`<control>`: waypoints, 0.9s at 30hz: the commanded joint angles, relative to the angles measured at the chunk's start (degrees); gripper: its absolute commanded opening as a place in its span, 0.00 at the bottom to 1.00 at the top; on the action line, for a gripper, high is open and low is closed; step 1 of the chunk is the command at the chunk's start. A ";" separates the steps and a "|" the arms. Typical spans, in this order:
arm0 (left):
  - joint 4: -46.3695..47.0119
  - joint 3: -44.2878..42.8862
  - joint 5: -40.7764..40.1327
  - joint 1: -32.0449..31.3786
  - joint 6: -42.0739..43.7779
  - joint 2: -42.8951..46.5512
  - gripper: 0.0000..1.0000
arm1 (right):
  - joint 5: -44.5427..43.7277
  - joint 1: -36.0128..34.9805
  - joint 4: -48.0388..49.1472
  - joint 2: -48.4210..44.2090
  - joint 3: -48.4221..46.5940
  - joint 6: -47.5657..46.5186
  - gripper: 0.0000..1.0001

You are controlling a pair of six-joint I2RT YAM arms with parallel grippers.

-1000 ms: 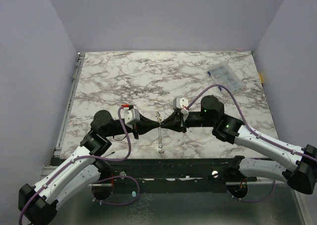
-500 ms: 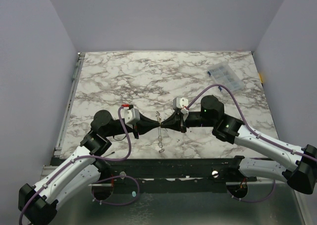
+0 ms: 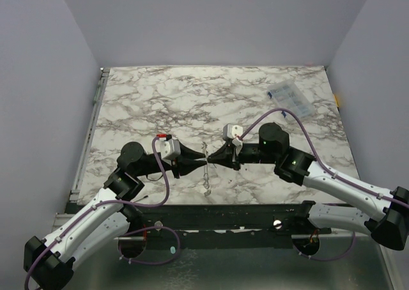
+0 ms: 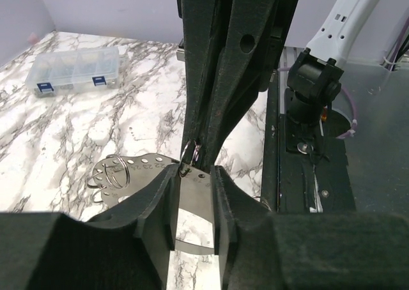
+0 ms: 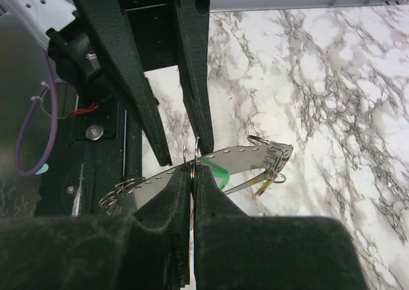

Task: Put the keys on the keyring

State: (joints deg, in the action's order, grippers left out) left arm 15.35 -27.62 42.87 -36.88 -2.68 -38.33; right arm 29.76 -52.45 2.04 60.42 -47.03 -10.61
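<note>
Two grippers meet tip to tip at the centre of the top view, over the near part of the table (image 3: 160,98). The keyring (image 3: 206,175) trails from that meeting point toward the bottom of the frame. Whether its low end touches the marble is not clear. Holding it up likely keeps the floppy metal free, so a key can slide along it instead of dragging on the table.

The right gripper (image 5: 193,175) has its jaws pressed together on a thin metal piece in front of the keyring's perforated strip, at the lower centre of its wrist view. This looks like the anchoring hold. The left gripper (image 4: 195,178) faces it from the opposite side, jaws narrowly apart with the strip lying in the gap. Whether they bear on it cannot be told. That narrow gap suggests it is placed to steady or feed the strip.

The green key (image 5: 218,173) shows just right of the right gripper's tips, behind the strip. The yellow key (image 5: 263,186) dangles near the strip's right end. Whether either is threaded is unclear, so the task seems to be mid-threading.
</note>
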 commanded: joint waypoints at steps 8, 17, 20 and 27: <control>1.35 0.74 0.28 -0.47 0.20 1.10 0.49 | -9.90 -0.20 -13.45 -2.06 -5.99 -0.02 0.01; 1.26 0.73 1.68 -1.47 0.28 -1.04 0.44 | -11.99 -0.20 -27.08 -0.64 -10.38 1.12 0.01; 1.26 0.73 1.77 -3.15 0.24 -2.37 0.43 | -10.83 -0.20 -31.95 0.49 -12.77 1.21 0.01; 1.26 0.77 1.31 -5.45 0.11 -3.84 0.43 | -6.05 -0.29 -39.55 2.67 -16.44 0.44 0.01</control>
State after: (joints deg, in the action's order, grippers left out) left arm 15.38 -27.51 43.07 -41.39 -2.61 -41.98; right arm 20.14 -52.45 -31.29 61.71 -60.42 -10.02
